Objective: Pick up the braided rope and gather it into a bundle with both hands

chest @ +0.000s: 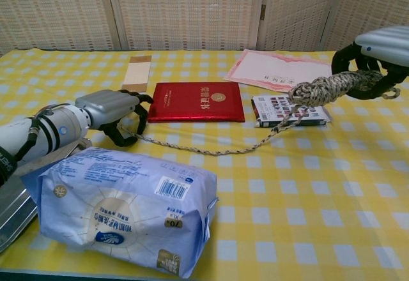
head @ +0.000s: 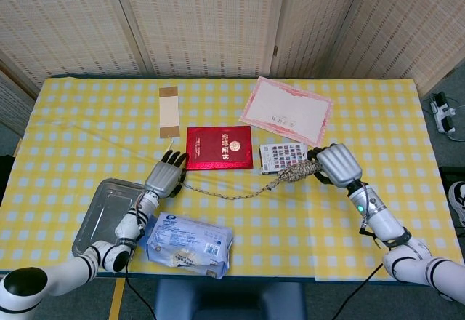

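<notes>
Right hand [chest: 374, 60] gripping the bundled end of the braided rope [chest: 326, 88], lifted above the desk [chest: 307, 185]. Left hand [chest: 112, 108] curling fingers [chest: 142, 112] around the rope's loose end beside the red booklet [chest: 195, 101].

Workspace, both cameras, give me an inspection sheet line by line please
Surface: table under a yellow checked cloth.
Job's things: braided rope, partly bundled, its loose tail trailing across the cloth toward the left hand.
Clutter: red booklet, pink certificate, card pack, tissue pack, metal tray, paper strip.
Hands: right hand grips the bundle; left hand is at the tail's end, contact unclear.
Cables: power strip on the floor.
Surroundings: woven screen panels.
</notes>
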